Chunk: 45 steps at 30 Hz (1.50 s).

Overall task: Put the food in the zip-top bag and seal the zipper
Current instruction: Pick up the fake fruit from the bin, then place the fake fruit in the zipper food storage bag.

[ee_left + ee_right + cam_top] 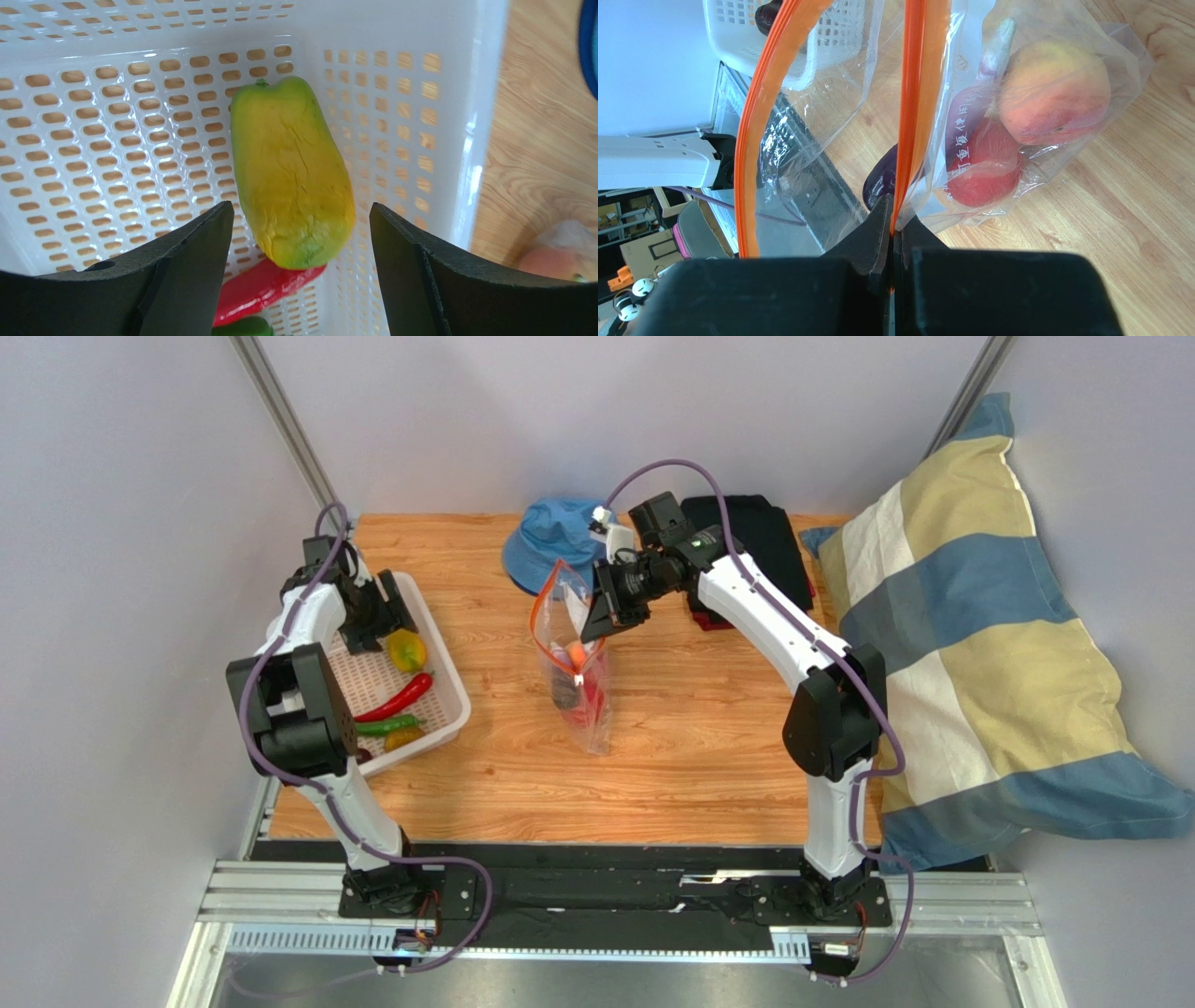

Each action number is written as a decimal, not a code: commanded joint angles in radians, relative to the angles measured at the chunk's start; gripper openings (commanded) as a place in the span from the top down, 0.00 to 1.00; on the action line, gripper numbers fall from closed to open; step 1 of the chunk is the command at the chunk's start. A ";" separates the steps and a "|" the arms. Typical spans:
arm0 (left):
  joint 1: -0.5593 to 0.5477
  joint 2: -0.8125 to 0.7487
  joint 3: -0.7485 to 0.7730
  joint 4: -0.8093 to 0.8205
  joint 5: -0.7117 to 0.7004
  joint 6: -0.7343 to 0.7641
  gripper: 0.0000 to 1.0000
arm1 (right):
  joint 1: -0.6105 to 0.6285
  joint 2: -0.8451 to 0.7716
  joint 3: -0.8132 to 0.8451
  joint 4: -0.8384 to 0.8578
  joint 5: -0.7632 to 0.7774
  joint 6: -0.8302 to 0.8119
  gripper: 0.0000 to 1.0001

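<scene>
Both jaws of the right pincer clamp the zipper mid-table. The left pincer gapes around a yellow-green piece in the left-edge basket.

The bag is clear, shiny, crinkly plastic. The basket is white plastic full of holes. The table is smooth wood with lines in it. The yellow-green food looks matt, with tiny cracks. The pillow is cloth. The rail is grey metal.
</scene>
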 commanded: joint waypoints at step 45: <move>-0.793 -0.503 -0.070 0.168 -0.074 -0.040 0.70 | -0.004 -0.079 -0.034 0.052 -0.022 0.034 1.00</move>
